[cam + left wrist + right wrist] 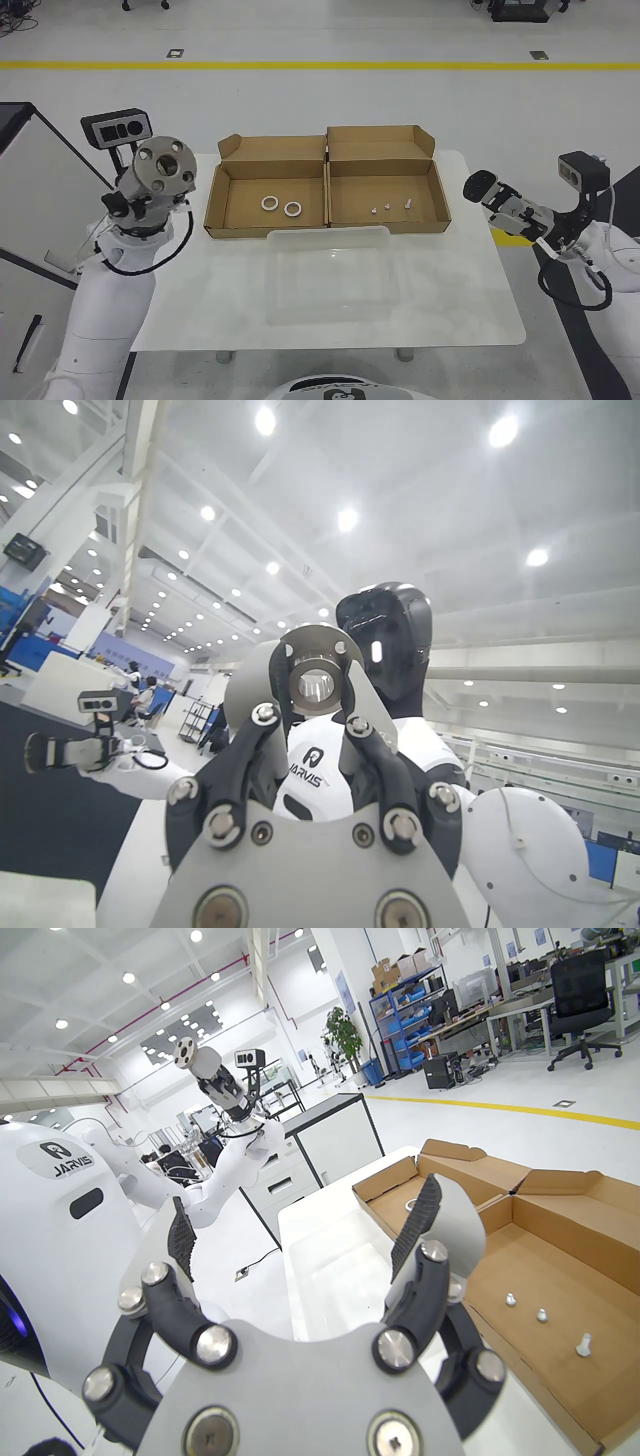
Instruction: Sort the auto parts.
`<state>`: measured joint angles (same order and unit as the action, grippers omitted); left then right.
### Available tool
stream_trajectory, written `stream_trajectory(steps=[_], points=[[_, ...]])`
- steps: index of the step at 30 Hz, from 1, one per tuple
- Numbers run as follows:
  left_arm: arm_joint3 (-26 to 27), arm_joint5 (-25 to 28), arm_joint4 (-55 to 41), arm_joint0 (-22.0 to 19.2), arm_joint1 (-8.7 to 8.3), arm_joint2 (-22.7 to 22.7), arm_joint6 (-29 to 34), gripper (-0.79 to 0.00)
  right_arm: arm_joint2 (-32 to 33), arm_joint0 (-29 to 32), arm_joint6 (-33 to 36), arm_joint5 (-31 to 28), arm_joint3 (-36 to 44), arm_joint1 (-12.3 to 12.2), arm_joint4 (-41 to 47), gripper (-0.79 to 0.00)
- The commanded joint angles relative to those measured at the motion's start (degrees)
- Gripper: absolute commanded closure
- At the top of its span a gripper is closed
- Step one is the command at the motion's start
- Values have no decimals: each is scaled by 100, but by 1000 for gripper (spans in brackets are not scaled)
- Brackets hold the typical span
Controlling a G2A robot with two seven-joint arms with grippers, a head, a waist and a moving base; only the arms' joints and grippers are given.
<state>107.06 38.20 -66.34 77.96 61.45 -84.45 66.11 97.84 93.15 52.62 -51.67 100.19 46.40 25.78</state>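
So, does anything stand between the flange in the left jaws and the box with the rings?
Nothing visible does. The flange is held up near the table's left edge; the box with the rings is open on top. The clear tray lies nearer the robot, off that line.

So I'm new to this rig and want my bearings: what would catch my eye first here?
The metal flange, clamped in the left gripper and raised beside the table's left edge. Then, at the table's far side, the left cardboard box holds two rings, the right cardboard box three bolts.
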Motion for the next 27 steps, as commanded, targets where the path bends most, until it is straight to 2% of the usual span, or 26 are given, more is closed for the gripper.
stream_trajectory(steps=[1,6,12,19,27], points=[[26,-41,156,23,31,-14,39,0,0,0,0,0,0,0,0,-785],[49,-138,289,64,103,-27,136,0,0,0,0,0,0,0,0,-785],[-24,-6,-684,147,245,79,4,0,0,0,0,0,0,0,0,-785],[-18,-61,-1391,225,362,164,-60,0,0,0,0,0,0,0,0,-785],[-18,-61,-1391,225,362,164,-60,0,0,0,0,0,0,0,0,-785]])
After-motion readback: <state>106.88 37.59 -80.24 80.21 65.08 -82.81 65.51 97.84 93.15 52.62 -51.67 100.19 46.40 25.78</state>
